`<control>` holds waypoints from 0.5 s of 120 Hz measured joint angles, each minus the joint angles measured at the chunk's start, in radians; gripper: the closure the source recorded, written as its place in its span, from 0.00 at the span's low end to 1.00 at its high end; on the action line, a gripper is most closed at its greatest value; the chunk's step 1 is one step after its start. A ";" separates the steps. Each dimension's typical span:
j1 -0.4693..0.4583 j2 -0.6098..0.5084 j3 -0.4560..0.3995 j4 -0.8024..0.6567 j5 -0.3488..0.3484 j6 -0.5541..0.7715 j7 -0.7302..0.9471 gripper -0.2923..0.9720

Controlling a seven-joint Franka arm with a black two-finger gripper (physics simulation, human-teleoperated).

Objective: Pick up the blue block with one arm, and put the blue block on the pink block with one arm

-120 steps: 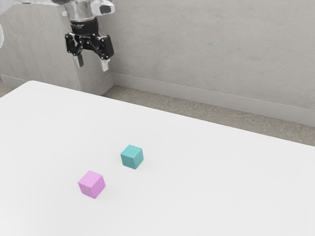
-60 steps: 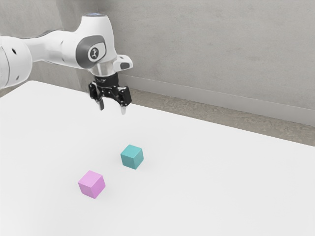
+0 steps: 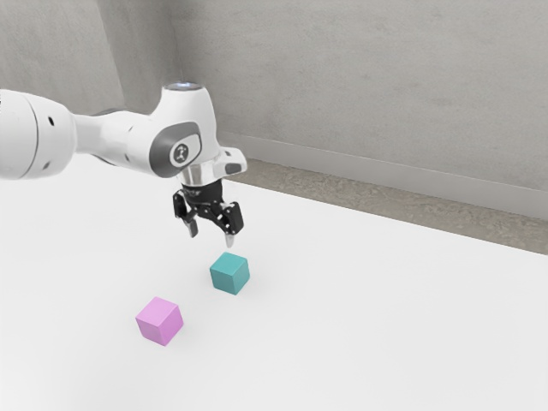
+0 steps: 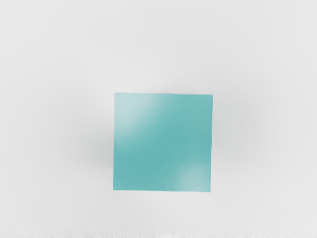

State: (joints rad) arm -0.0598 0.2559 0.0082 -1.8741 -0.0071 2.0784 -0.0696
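Gripper: The black two-finger gripper (image 3: 212, 234) is hanging fingertips-down, its jaws standing wide apart and gripping nothing.

Arm: The white seven-joint Franka arm (image 3: 128, 144) is reaching in from the exterior view's left, its wrist bending down over the bench.

Blue block: The small, matte, teal-tinted blue block (image 3: 229, 274) is sitting flat on the bench just beneath the gripper, and neither fingertip is touching it.

Key relation: In the wrist view the blue block (image 4: 163, 142) is lying almost centred under the hand, with its sides running square to the camera. Being a cube, it is offering no long axis to favour. The way to it appears to be straight down, with the open fingers passing either side of two opposite faces.

Pink block: The small, matte pink block (image 3: 159, 320) is resting near the blue block, toward the exterior view's left and closer to the camera. The two are standing apart, and its top face is lying bare.

Bench: The smooth white bench (image 3: 402, 325) is carrying both cubes.

Step in hand: The pickup looks to be only beginning, with the descent and the closing of the fingers not yet done.
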 joint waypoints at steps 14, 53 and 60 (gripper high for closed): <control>0.003 -0.006 -0.001 -0.044 0.004 0.044 0.010 0.23; -0.001 0.041 -0.002 -0.050 0.021 0.117 0.044 0.23; 0.002 0.054 -0.002 -0.047 0.022 0.123 0.049 0.23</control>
State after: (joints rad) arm -0.0583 0.3102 0.0061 -1.9213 0.0146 2.2017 -0.0204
